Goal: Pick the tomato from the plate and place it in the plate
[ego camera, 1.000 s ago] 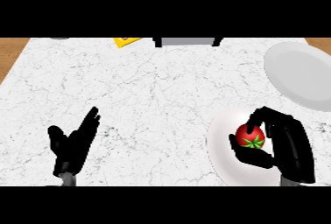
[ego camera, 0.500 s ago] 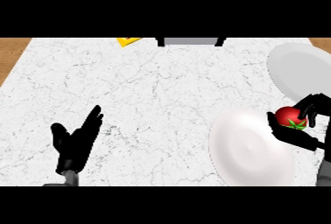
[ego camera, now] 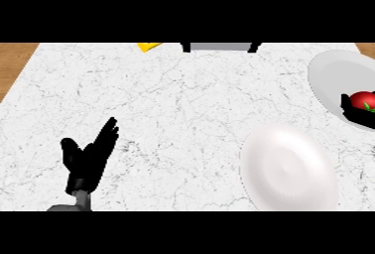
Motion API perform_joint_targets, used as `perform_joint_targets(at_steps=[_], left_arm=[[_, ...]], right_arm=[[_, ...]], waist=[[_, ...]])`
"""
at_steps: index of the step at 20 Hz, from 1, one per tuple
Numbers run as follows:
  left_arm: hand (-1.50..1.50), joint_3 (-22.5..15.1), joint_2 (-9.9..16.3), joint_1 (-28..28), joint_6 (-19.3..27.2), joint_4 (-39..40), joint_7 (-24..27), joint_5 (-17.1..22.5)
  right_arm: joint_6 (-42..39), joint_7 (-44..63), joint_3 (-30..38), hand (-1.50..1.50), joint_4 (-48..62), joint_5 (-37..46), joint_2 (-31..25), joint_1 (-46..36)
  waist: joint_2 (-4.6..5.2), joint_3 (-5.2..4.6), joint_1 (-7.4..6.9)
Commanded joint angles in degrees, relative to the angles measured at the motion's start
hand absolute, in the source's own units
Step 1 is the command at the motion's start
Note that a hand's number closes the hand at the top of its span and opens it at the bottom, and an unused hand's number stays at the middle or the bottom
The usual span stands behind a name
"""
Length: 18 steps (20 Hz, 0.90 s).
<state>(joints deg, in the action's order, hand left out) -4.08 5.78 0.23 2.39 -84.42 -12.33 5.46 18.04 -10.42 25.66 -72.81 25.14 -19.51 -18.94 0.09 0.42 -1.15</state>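
From my station I take the near white plate as my landmark; it sits bare on the marble counter toward the lower right of the head view. Up and to the right of it, close by but not touching it, lies the far plate, grey-white and cut off by the view's right edge. The tomato is over the lower part of that far plate, red with a bit of green at its base, and my right hand shows only as dark fingers curled round the tomato's underside and left flank at the frame's edge, so I read that hand as gripping the tomato. I cannot tell whether the tomato rests on the far plate's surface or is held just above it. Well to the left of the near plate, my left hand stands at rest with fingers straight and pointing up and the thumb spread apart, holding nothing. Far beyond the near plate, along the counter's back edge, I see a yellow object and just right of it a grey object with dark legs, both cut off by the view.
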Motion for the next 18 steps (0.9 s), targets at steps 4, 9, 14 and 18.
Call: perform_joint_targets(at_steps=[4,9,14,18], left_arm=[[0.0,-0.5,-0.7,-1.3,-0.2,1.5,-2.8,0.0],[0.0,-0.5,-0.8,-2.3,-0.8,2.5,-1.6,-0.2],[0.0,-1.8,-1.1,-1.2,-1.7,1.9,-1.2,-0.4],[0.0,-1.5,-1.0,-3.8,-1.7,2.2,-1.9,-0.4]], right_arm=[[2.8,-12.3,7.4,1.5,27.9,-3.2,-9.7,-14.2],[2.2,-18.9,10.0,1.5,41.2,-3.8,-15.9,-19.7],[2.0,-15.2,9.6,1.5,50.7,-1.1,-19.4,-19.4],[-3.0,-9.9,2.5,-1.5,55.7,6.2,-22.7,-21.8]], waist=[[0.7,-0.23,-1.02],[1.2,-0.13,-1.83],[1.98,-0.06,-3.29],[2.38,-0.11,-4.56]])
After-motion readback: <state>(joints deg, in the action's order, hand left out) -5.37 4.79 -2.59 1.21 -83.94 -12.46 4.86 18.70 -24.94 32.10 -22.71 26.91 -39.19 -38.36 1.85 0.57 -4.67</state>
